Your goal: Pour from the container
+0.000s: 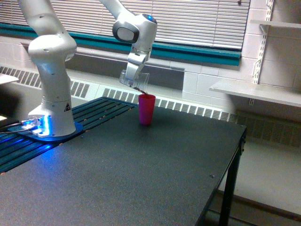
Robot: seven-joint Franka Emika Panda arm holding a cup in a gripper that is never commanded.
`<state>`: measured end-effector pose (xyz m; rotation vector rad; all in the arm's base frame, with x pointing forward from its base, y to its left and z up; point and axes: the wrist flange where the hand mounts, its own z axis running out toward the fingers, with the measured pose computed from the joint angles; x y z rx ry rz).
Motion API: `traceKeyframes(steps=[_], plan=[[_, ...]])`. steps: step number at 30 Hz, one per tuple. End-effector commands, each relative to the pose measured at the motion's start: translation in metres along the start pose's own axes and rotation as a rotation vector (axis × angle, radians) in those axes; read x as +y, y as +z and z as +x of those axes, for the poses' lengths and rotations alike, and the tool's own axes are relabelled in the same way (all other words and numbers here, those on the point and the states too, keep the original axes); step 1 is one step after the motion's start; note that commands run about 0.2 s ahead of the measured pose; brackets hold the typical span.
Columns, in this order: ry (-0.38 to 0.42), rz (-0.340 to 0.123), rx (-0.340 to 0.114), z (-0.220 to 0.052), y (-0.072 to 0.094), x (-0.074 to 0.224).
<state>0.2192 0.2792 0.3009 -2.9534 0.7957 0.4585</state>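
**A:** Gripper (133,75) is clamped on the clear container (135,81), tipped steeply over the pink cup (146,109). See it?

**B:** Yeah, the container hangs just above the pink cup's rim, mouth angled down, brown bits gathered at the low edge.

**A:** And the pink cup stands upright on the black table (155,179), with the arm's white base (52,117) well off to the exterior view's left of it.

Arm (47,52) cut off at the top edge.
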Motion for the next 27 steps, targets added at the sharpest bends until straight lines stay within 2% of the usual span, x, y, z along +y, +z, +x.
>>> traceKeyframes(steps=[1, 15, 24, 27], plan=[[-0.031, 0.007, -0.034, 0.000, -0.006, -0.003], [-0.033, 0.029, -0.061, -0.001, -0.015, -0.006], [-0.030, 0.027, -0.021, -0.004, -0.016, -0.007], [-0.031, 0.027, -0.020, -0.004, -0.016, -0.006]])
